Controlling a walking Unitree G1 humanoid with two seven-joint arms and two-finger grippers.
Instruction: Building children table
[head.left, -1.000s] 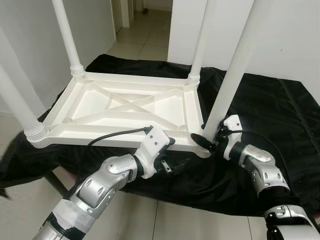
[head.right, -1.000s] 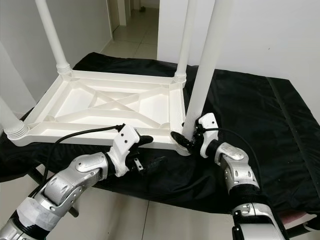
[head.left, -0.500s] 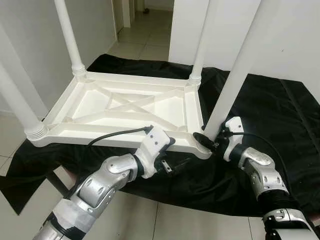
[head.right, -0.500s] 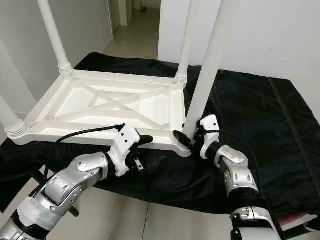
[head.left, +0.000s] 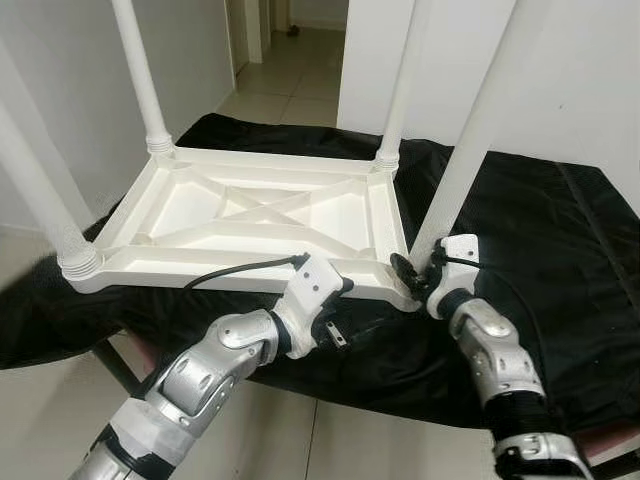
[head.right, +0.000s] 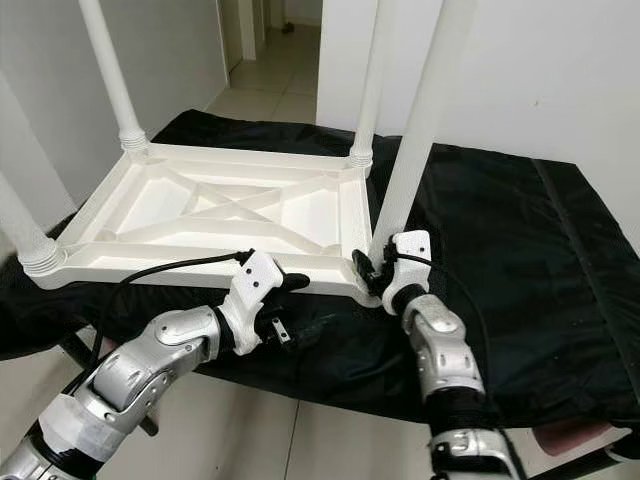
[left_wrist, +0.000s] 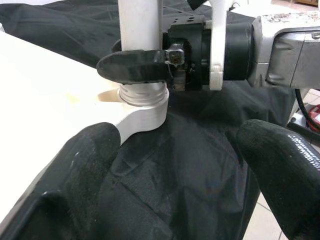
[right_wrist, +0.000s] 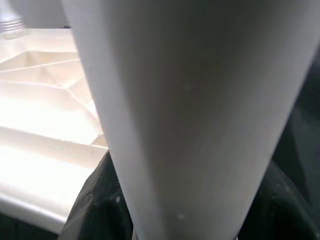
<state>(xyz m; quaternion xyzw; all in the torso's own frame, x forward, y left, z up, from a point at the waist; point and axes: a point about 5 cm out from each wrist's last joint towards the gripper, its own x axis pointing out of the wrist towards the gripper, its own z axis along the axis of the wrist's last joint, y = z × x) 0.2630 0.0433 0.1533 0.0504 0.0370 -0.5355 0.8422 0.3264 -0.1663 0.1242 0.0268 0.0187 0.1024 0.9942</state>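
Observation:
A white children's table (head.left: 250, 215) lies upside down on a black cloth, its legs pointing up. My right gripper (head.left: 415, 272) is shut on the base of the near-right leg (head.left: 470, 140), just above its socket at the table's corner. In the left wrist view one right finger (left_wrist: 135, 66) wraps the leg (left_wrist: 140, 25) above the threaded collar. My left gripper (head.right: 300, 305) is open at the table's front edge, a short way left of that corner. One of its fingers (left_wrist: 75, 165) lies by the white rim. The right wrist view looks close up along the leg (right_wrist: 190, 115).
The black cloth (head.left: 540, 230) covers a low stand and hangs over its front edge. A white wall (head.left: 590, 80) rises behind on the right, and a tiled corridor (head.left: 285, 85) opens at the back. Tiled floor (head.left: 350, 440) lies below my arms.
My right forearm has swung inward to the left while its gripper stays on the leg base. The left gripper has barely moved. The camera has shifted slightly.

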